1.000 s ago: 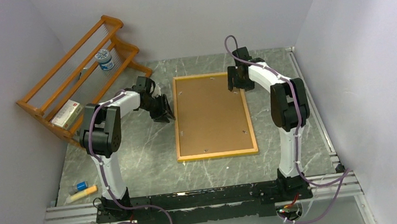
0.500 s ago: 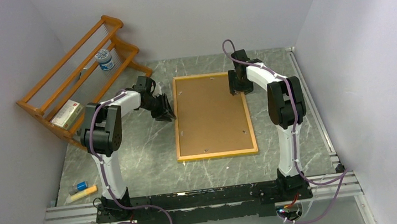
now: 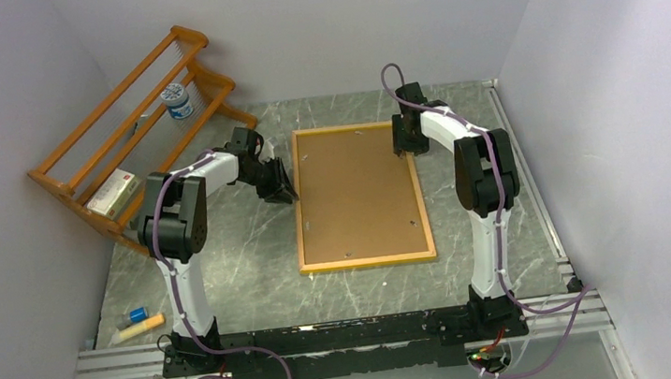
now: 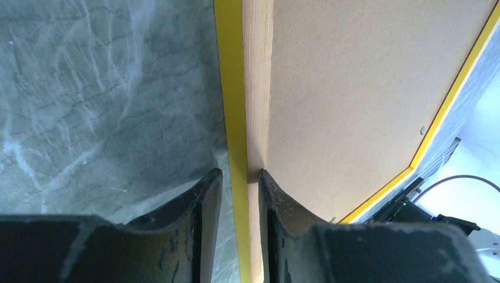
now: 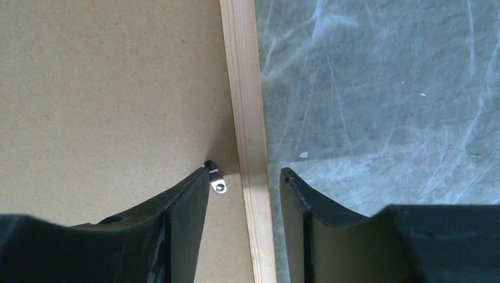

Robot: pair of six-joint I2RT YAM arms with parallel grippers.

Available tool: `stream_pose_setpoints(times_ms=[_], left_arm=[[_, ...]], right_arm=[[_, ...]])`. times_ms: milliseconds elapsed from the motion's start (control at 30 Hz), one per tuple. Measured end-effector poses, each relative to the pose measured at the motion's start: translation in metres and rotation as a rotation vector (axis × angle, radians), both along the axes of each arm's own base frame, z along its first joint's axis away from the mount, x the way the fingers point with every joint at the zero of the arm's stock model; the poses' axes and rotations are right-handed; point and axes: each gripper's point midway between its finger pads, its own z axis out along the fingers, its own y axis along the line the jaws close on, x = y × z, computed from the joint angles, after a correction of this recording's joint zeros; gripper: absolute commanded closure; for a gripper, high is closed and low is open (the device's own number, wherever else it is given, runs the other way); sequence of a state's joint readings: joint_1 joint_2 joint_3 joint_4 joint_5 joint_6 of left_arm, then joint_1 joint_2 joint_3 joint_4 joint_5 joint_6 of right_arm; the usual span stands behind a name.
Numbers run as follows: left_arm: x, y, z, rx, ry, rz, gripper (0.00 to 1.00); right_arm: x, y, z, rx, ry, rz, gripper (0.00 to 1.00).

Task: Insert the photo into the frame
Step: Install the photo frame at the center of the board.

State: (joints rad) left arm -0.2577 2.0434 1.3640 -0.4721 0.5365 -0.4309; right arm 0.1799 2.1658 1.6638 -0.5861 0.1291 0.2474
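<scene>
The frame (image 3: 368,262) lies back-up; left gripper (image 4: 236,177) clamps its left rail, while right gripper (image 5: 244,174) straddles the right rail near the table's far edge, fingers apart.

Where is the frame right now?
Top view: the frame lies back-up on the table, the left gripper on its left edge, the right gripper straddling its right edge near the far corner.

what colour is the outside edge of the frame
Bright yellow along the frame edge, with pale wood on its back face. It shows best in the left wrist view.
</scene>
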Motion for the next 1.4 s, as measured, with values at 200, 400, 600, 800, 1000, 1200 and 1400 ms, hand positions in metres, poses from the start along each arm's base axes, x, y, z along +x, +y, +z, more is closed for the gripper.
stream_pose_setpoints(times_ms=[200, 400, 600, 800, 1000, 1200, 1400], left_arm=[[0.0, 0.0, 0.0, -0.002, 0.001, -0.001, 0.67], [0.0, -0.001, 0.0, -0.006, 0.002, -0.002, 0.67], [0.0, -0.001, 0.0, -0.009, 0.001, -0.002, 0.67], [0.0, -0.001, 0.0, -0.01, 0.002, -0.002, 0.68], [0.002, -0.003, 0.0, -0.019, 0.006, -0.002, 0.67], [0.004, -0.002, 0.0, -0.012, 0.005, 0.003, 0.62], [0.013, 0.001, 0.0, 0.022, -0.005, 0.022, 0.51]], right_arm=[[0.003, 0.002, -0.001, 0.022, -0.025, -0.008, 0.61], [0.003, 0.001, -0.001, 0.04, -0.031, -0.018, 0.64], [0.003, 0.0, -0.001, 0.058, -0.019, -0.023, 0.67], [0.002, 0.0, -0.002, 0.08, -0.005, -0.03, 0.79], [0.002, 0.0, -0.001, 0.095, 0.001, -0.027, 0.73], [-0.001, 0.0, 0.0, 0.105, 0.007, -0.049, 0.51], [-0.026, -0.001, 0.011, 0.125, 0.032, -0.076, 0.38]])
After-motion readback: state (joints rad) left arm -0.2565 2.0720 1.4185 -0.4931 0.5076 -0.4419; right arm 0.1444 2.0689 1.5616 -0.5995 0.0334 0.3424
